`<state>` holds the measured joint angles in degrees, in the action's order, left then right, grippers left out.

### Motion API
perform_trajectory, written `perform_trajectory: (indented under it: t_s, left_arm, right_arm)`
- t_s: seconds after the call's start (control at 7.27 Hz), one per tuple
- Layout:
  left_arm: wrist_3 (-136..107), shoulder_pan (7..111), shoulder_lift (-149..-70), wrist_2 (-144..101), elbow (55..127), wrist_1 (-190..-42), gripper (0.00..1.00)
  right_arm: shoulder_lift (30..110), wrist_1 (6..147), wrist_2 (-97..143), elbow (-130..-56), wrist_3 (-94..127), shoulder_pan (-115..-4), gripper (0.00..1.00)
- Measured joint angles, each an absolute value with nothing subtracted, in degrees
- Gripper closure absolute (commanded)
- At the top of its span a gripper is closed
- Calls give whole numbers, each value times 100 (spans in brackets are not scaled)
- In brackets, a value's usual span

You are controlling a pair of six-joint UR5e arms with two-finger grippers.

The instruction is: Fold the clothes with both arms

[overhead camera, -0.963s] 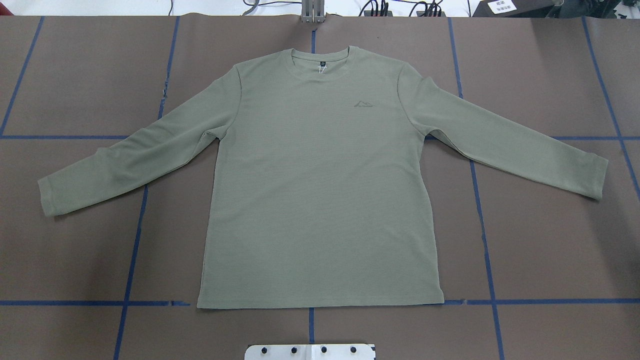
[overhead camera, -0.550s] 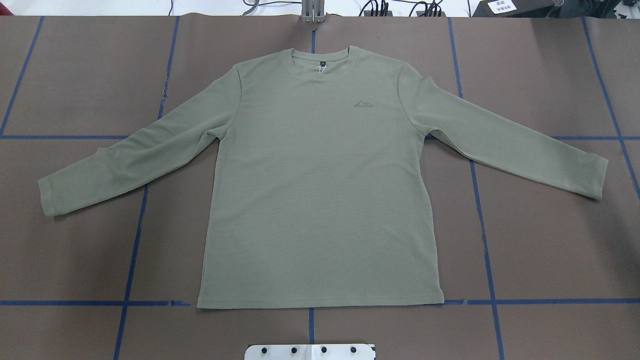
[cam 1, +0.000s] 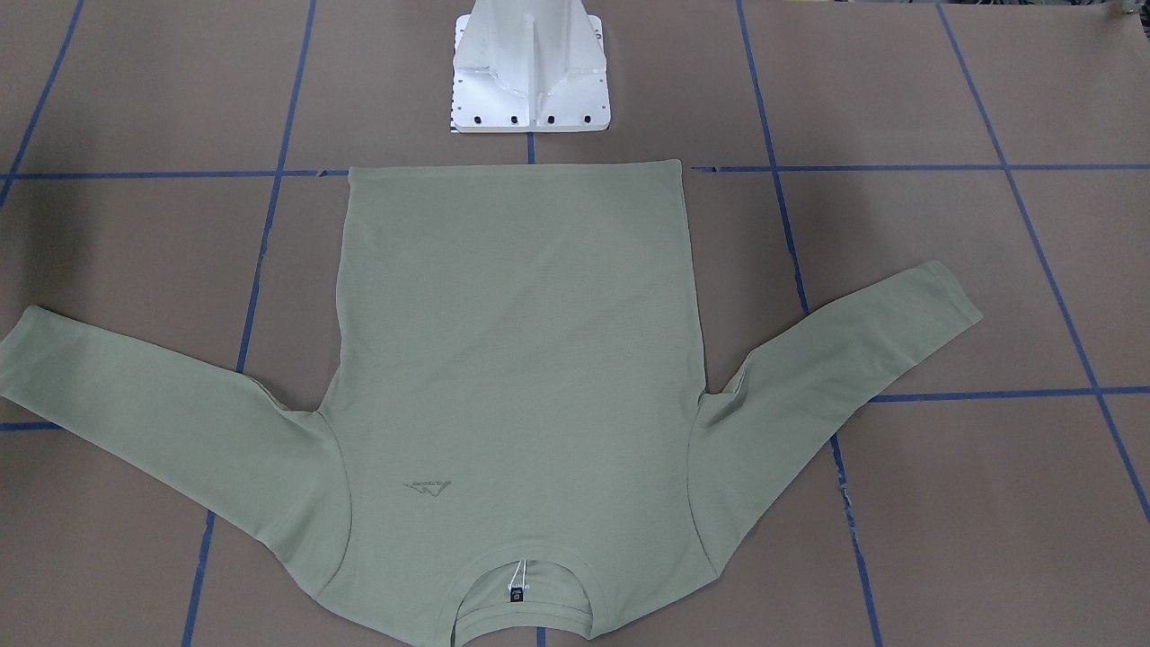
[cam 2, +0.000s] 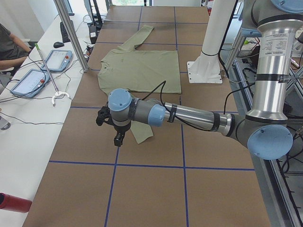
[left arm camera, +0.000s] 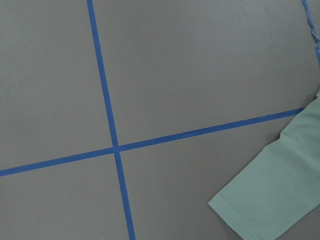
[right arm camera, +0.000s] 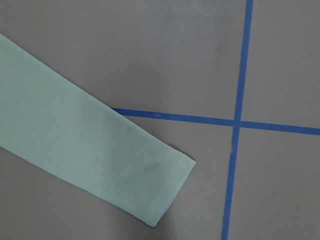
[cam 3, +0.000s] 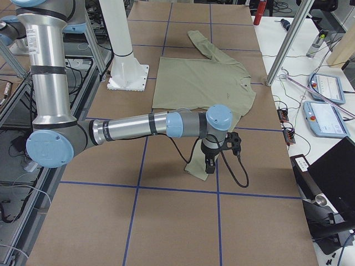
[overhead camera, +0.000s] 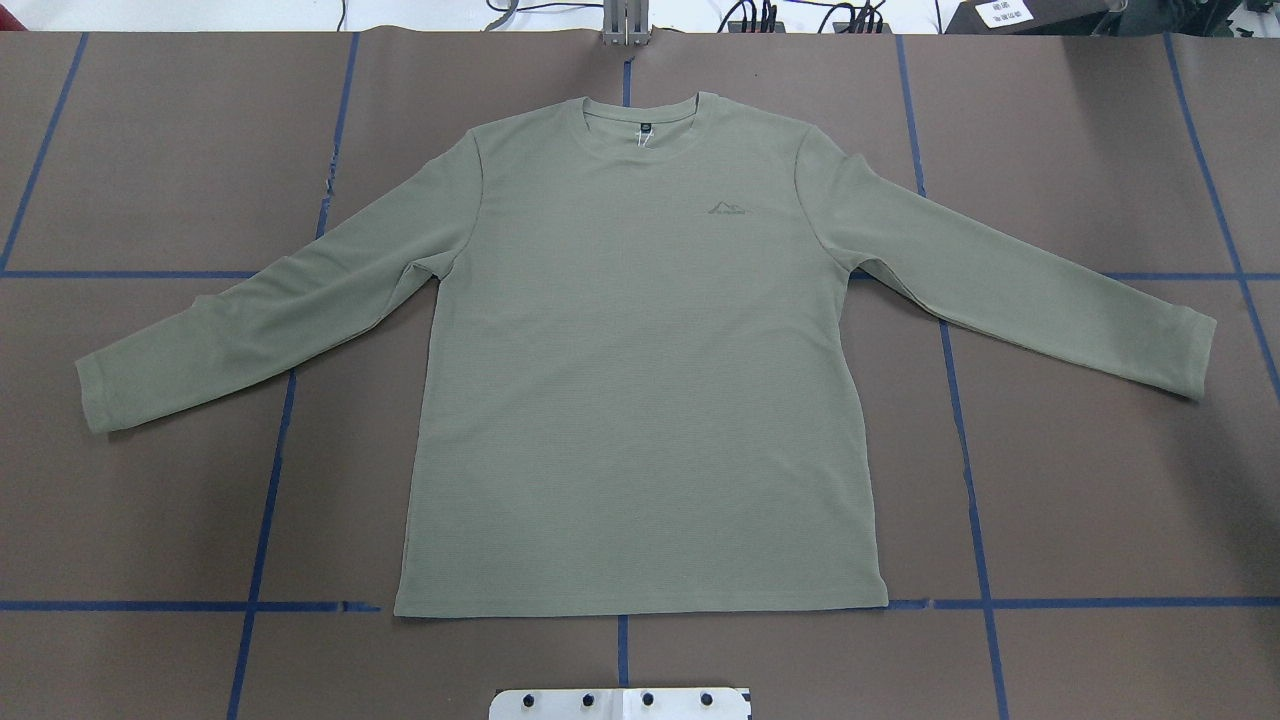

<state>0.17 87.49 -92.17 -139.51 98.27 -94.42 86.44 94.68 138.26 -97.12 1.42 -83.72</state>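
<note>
Green shirt (overhead camera: 640, 400), cuff (cam 2: 142, 134) apparently half-hidden behind left arm (cam 2: 189, 115)

Nothing legible; chest logo (overhead camera: 729, 208) on the shirt (overhead camera: 640, 400) too small.

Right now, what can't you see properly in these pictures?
1. Left fingers and right fingers: open or shut, too small and dark in the side views.
2. Neck label writing: too small, overhead.
3. Shirt collar: partly cut off by front-facing view's bottom edge.
4. Left arm, right arm: outside overhead view.
</note>
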Motion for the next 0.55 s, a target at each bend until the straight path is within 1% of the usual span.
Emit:
perform_trajectory:
  t_s: [0.14,0.41,0.55]
  left_arm:
    - [2,8724,-9269,-13956,9797,-9594,0]
    - [-4,8615,-9319,-13939,9697,-9873,0]
    - [-6,8570,-9307,-13927,9666,-9932,0]
  right_arm:
    - [8665,8997,13857,-9522,152,-8217,0]
    - [8678,7556,13852,-8661,319,-8074,0]
    - [8665,6852,13788,-8311,759,-7937,0]
